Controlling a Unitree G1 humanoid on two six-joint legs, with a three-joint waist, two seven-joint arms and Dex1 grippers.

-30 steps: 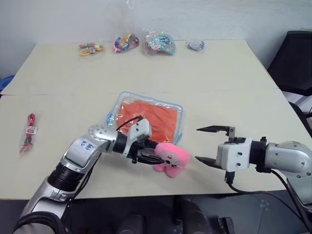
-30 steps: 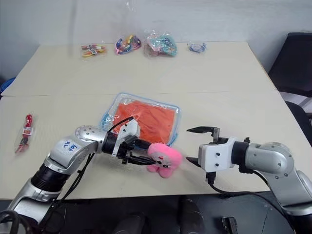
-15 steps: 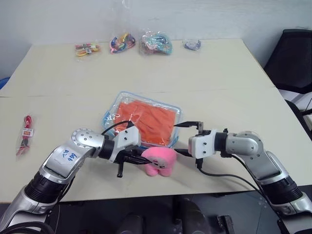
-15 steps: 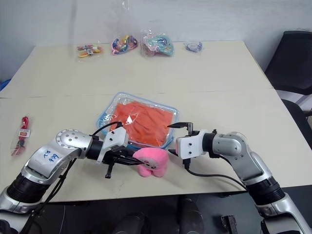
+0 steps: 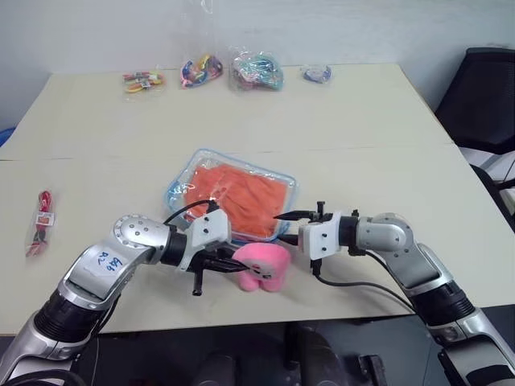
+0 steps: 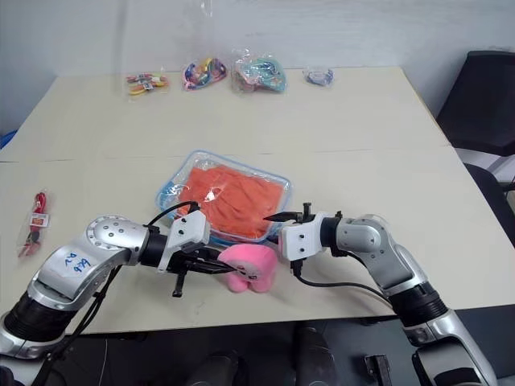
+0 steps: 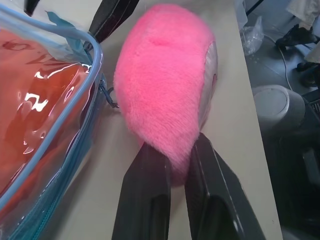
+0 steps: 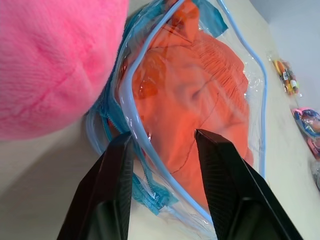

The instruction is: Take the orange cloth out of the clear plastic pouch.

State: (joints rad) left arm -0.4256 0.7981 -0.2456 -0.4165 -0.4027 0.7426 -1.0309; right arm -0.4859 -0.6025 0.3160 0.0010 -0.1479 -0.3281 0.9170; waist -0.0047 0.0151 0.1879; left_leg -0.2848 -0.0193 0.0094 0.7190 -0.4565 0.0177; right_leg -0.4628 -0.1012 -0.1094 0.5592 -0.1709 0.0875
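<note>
Right wrist view: right gripper (image 8: 162, 150) straddles the clear plastic pouch (image 8: 131, 107) edge, fingers not yet clamped; left gripper (image 7: 176, 162) pinches the pink plush toy (image 7: 165, 85), seen in the left wrist view.

We saw a bright orange cloth (image 5: 240, 193), ribbed in folds, inside a clear plastic pouch (image 5: 181, 182) trimmed in light blue, its corner edge lying between the black jaws of the right gripper (image 8: 162, 150). A pink plush toy (image 5: 264, 264) sat pinched in the black jaws of the left gripper (image 7: 175, 150). The counter (image 5: 362, 121) was pale cream. Far from both jaws lay small clear bags of multicoloured items (image 5: 257, 70).
</note>
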